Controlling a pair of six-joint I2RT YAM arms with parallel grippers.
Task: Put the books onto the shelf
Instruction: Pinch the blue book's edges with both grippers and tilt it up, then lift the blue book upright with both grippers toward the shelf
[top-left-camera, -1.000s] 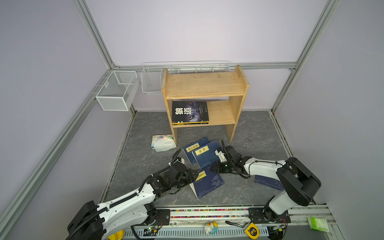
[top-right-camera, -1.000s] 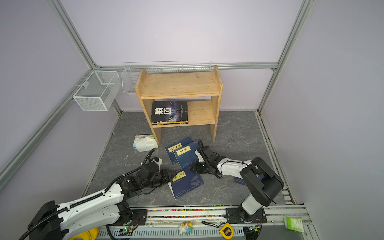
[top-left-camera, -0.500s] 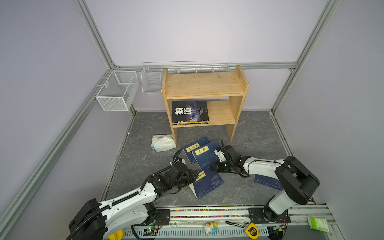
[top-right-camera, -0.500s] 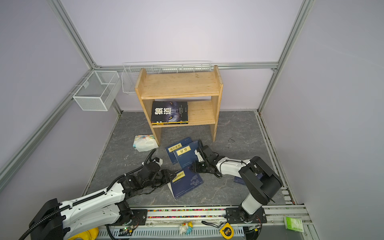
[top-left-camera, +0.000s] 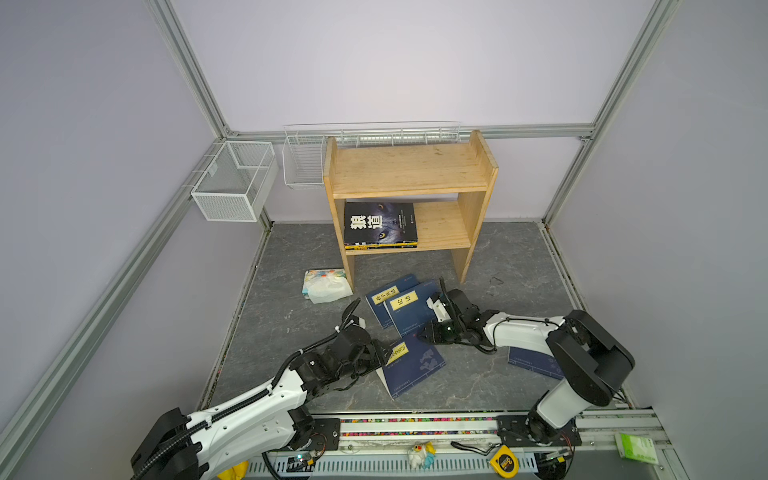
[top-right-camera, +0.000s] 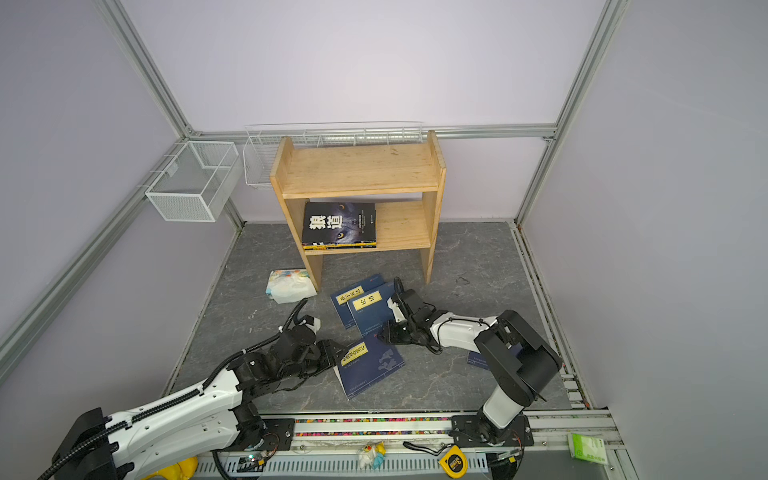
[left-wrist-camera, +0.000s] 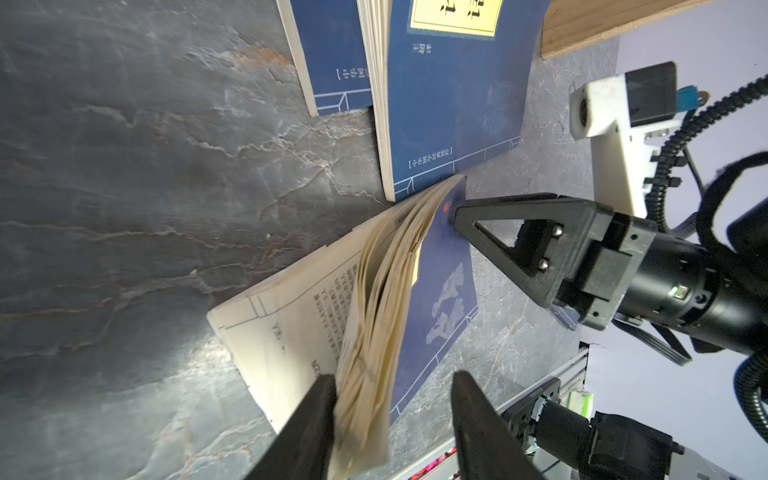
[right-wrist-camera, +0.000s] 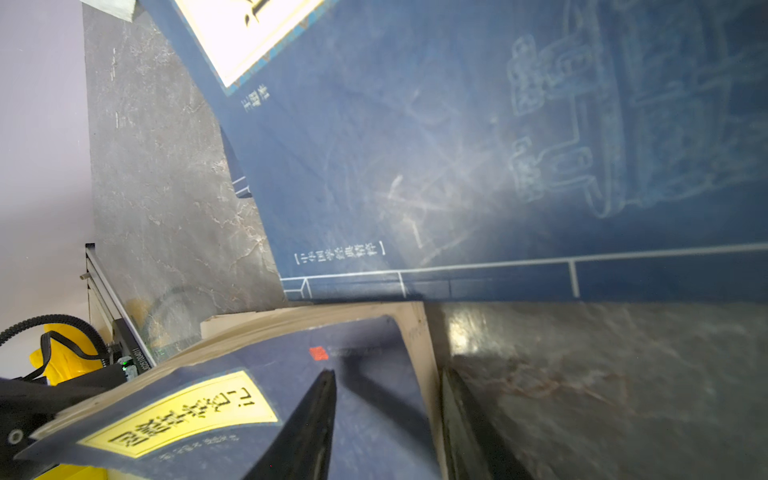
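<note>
Change over the last second is slight. In both top views the near book (top-left-camera: 411, 365) lies at lower centre of the frame, where it lay before, while the left claw (top-left-camera: 382, 358) has drawn back slightly to the left, still at its left edge, with fingers drawn somewhat closer. The left wrist view shows that claw (left-wrist-camera: 392, 415) apart, astride the fanned page edge, one finger (left-wrist-camera: 311, 419) against the pages, the other clear of the cover; nothing is clamped. The right claw (right-wrist-camera: 386, 415) has barely shifted: it stands apart at the book's far corner, one finger (right-wrist-camera: 318, 415) lying on the cover, the other just beside the page block. Assessment: a two-armed pickup is being prepared, not achieved; the lowest pages splay on the floor (top-left-camera: 478, 382) and may crease or be left behind. The shelf (top-left-camera: 409, 170), upper centre, holds a black book (top-left-camera: 380, 224) on its lower board; two navy books (top-left-camera: 415, 316) lie overlapped on the floor before it. Obscured: a fourth navy book (top-left-camera: 530, 361) at lower right is mostly covered by the right arm (top-left-camera: 519, 332); beneath the black book only a thin yellow edge shows; whether the right finger presses or merely touches the cover cannot be determined.
</note>
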